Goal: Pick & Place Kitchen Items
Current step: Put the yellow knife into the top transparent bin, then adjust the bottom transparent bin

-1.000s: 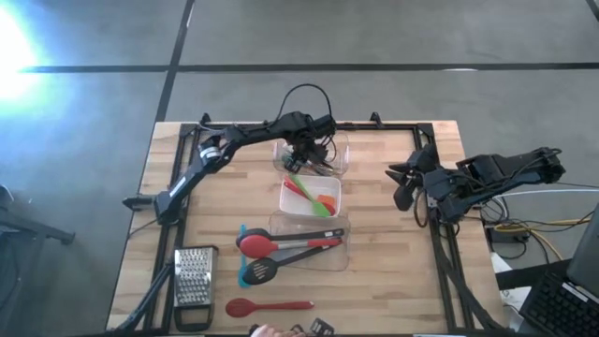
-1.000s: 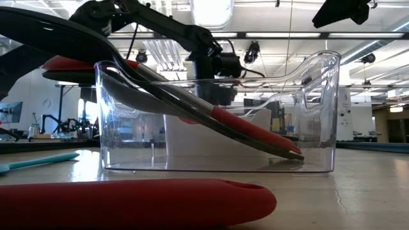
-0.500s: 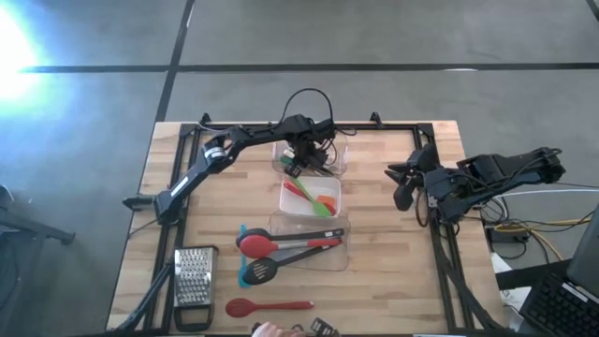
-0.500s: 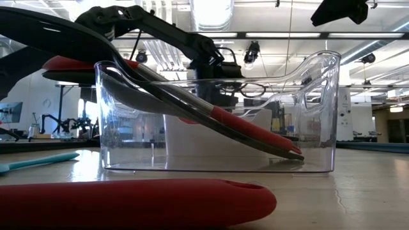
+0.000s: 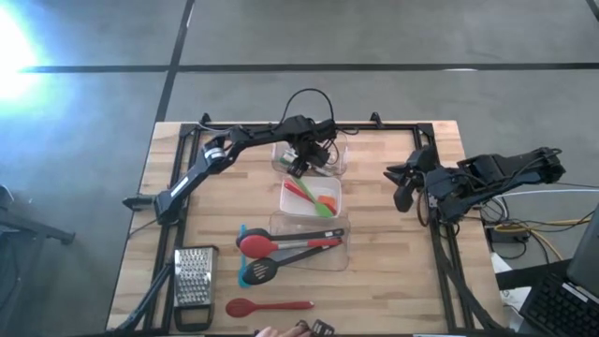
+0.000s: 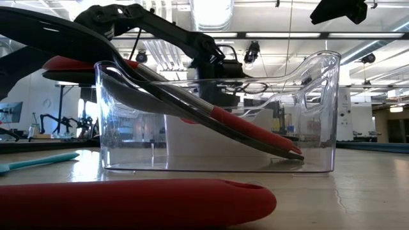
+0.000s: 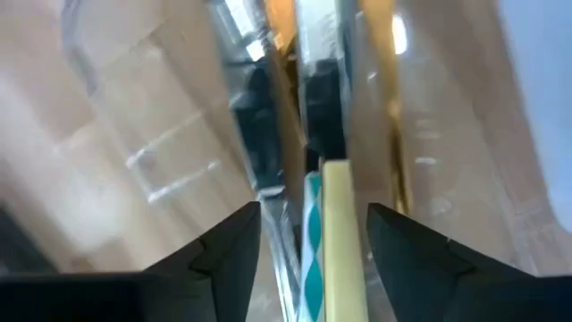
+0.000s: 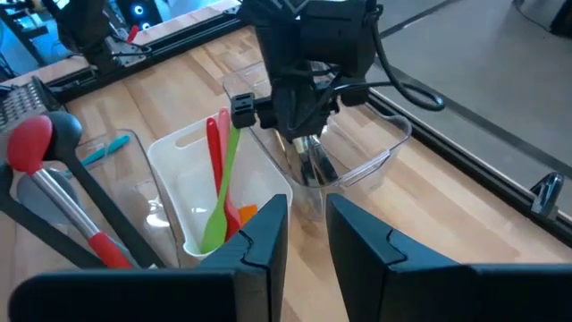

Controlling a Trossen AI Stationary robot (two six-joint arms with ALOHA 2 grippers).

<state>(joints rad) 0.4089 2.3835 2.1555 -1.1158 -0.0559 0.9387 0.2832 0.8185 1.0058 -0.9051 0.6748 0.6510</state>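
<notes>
My left gripper (image 5: 304,161) points down into the far clear tub (image 5: 335,161) and is open. Between its fingers stand a wood-coloured handle (image 7: 338,233) and a teal-patterned one (image 7: 311,255), among other slim tools lying in that tub; neither finger visibly touches them. The middle tub (image 5: 285,198) holds green, red and orange tools (image 5: 314,199). In the near tub (image 5: 342,253) lie a red spoon (image 5: 255,245), a black ladle and a black slotted spoon, leaning over its rim. My right gripper (image 5: 404,183) hangs at the table's right, slightly open, with nothing in it.
On the table near the front lie a red spoon (image 5: 269,306) and a teal tool (image 5: 243,253). A steel box grater (image 5: 194,277) lies at the front left. Something small and dark shows at the front edge (image 5: 318,328).
My left gripper has sunk a little into the far tub. The right arm has kept still.
</notes>
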